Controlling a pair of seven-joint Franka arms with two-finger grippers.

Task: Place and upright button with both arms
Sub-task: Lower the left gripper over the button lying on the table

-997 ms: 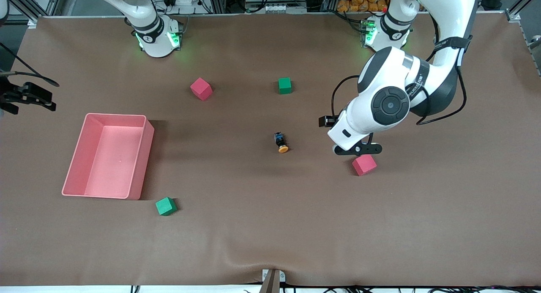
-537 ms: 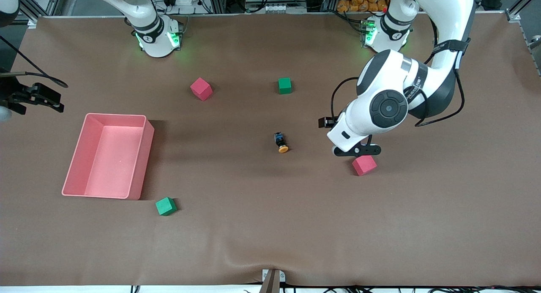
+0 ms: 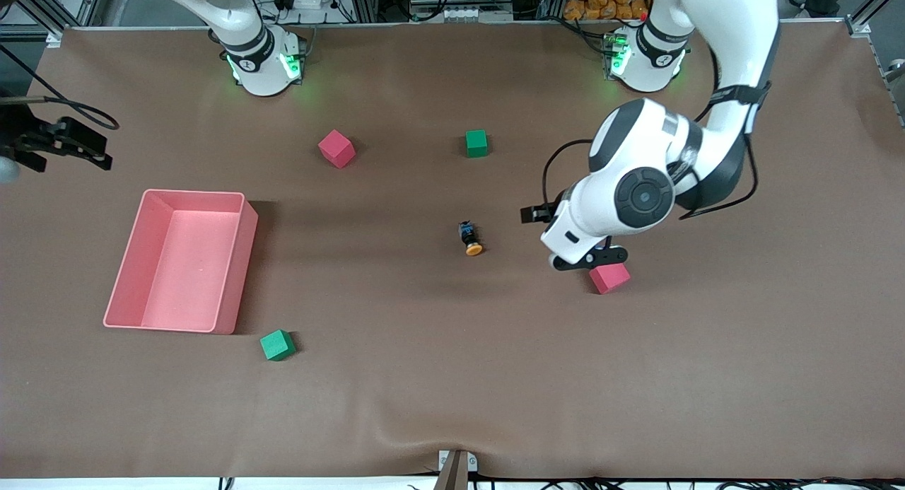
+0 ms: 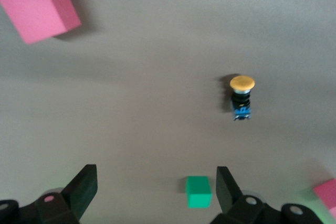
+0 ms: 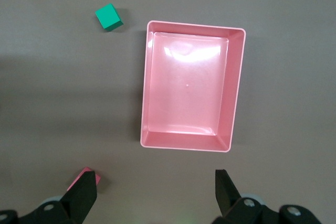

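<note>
Movement over the last second is small but telling: the left arm's black two-finger gripper (image 3: 589, 258) has slid a little toward the middle of the brown table (image 3: 452, 377), and now hangs over the edge of the red foam cube (image 3: 609, 277) near the left arm's end, its fingers spread wide with nothing between them. At the right arm's end, the right arm's black two-finger gripper (image 3: 60, 147) has crept a touch farther onto the table, up in the air beyond the far side of the open pink plastic bin (image 3: 233, 200); its wrist view shows its fingers parted and empty too. To my eye both arms are closing in rather than gripping, so the placing and righting has not started, and the left one looks the likelier to reach first. The tiny push-button with the round orange cap and short black body (image 3: 469, 237) has not budged: it lies on its side on the bare cloth near the table's middle, cap pointing toward the front camera, between the bin and the red cube, well apart from both. A blue part shows at the body's end in the left wrist view, possibly its terminal block, though it is blurred. A green foam cube (image 3: 476, 143) sits farther from the front camera.
</note>
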